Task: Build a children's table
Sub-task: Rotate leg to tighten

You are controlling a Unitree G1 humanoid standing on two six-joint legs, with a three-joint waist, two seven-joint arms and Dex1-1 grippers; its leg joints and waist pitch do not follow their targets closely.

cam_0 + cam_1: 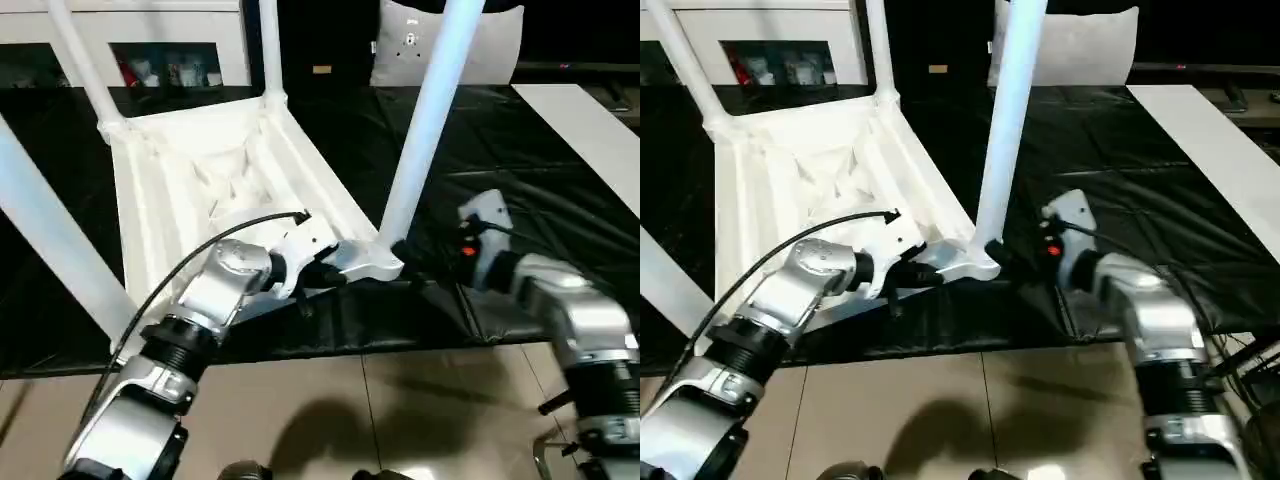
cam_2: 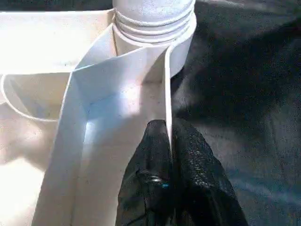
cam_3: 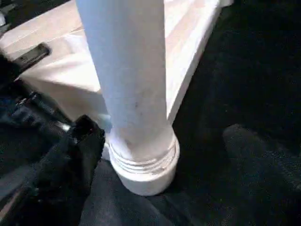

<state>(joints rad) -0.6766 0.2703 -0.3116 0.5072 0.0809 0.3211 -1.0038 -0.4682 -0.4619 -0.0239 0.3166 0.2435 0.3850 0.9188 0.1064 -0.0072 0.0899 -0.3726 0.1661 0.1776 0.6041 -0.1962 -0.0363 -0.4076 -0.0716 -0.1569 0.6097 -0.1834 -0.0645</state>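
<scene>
The children's table lies upside down on the black mat, its ribbed top [image 1: 200, 190] facing up. Legs rise from the far-left corner [image 1: 85, 65], the far-right corner [image 1: 270, 50] and the near-left corner [image 1: 50, 240]. Another leg [image 1: 430, 120] stands in the near-right corner socket [image 1: 375, 262]. My left gripper [image 2: 168, 127] is shut on the thin rim wall [image 2: 165, 84] just beside that socket. My right gripper [image 3: 160, 141] is open around the base of that leg, with one finger [image 3: 87, 136] near the threaded collar and the other [image 3: 244, 141] well clear of it.
The black mat [image 1: 540, 200] covers the work table under the children's table, and tan tiles [image 1: 400, 410] lie nearer to me. A white pillow [image 1: 490, 50] and white glass-door cabinets [image 1: 150, 40] stand at the back. A long white board [image 1: 590, 130] lies at the right.
</scene>
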